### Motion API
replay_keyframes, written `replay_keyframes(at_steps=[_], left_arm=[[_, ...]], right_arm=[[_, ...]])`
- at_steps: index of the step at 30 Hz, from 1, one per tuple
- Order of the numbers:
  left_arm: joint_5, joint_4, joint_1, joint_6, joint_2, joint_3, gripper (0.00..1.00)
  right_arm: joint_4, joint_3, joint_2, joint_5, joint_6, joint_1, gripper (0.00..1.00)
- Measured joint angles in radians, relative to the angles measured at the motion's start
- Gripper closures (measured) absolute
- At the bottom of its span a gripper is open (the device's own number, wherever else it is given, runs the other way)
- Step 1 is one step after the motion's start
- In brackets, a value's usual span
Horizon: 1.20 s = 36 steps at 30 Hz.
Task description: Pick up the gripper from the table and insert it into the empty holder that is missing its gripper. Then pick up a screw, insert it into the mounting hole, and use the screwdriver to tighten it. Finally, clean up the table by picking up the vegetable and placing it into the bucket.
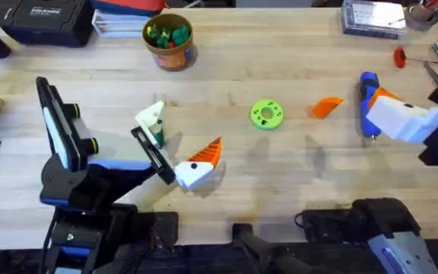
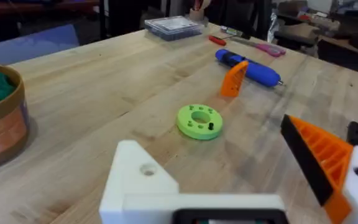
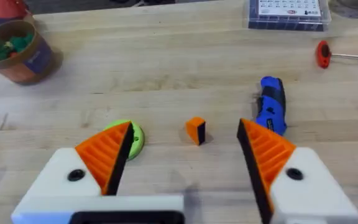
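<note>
Orange and small, the gripper (image 1: pixel 326 107) lies loose on the bench (image 1: pixel 226 68). The right pincer (image 3: pixel 185 168) is wide open near it. Next job: reach down and pinch it.

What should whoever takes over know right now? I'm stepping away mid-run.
Left gripper: open, empty. One of its fingers is the bare white holder.
Right gripper: open, empty, by the screwdriver.
Orange gripper pad: on the table, between lime disc and screwdriver.
Bucket: far side, toys inside.
Done: nothing evident.
Left: insert pad, screw, tighten. Vegetable: cannot tell.
</note>
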<state>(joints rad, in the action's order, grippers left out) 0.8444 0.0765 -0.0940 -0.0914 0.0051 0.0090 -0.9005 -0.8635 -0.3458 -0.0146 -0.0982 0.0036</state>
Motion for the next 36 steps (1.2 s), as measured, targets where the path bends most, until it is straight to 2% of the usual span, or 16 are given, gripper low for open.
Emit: replay_keyframes(at_steps=[6, 36], left_arm=[[0.027, 0.003, 0.000, 0.000, 0.000, 0.000, 0.015], [0.027, 0.003, 0.000, 0.000, 0.000, 0.000, 0.015]], right_arm=[[0.000, 0.000, 0.000, 0.000, 0.000, 0.000, 0.007], [0.003, 0.000, -0.001, 0.000, 0.000, 0.000, 0.007]])
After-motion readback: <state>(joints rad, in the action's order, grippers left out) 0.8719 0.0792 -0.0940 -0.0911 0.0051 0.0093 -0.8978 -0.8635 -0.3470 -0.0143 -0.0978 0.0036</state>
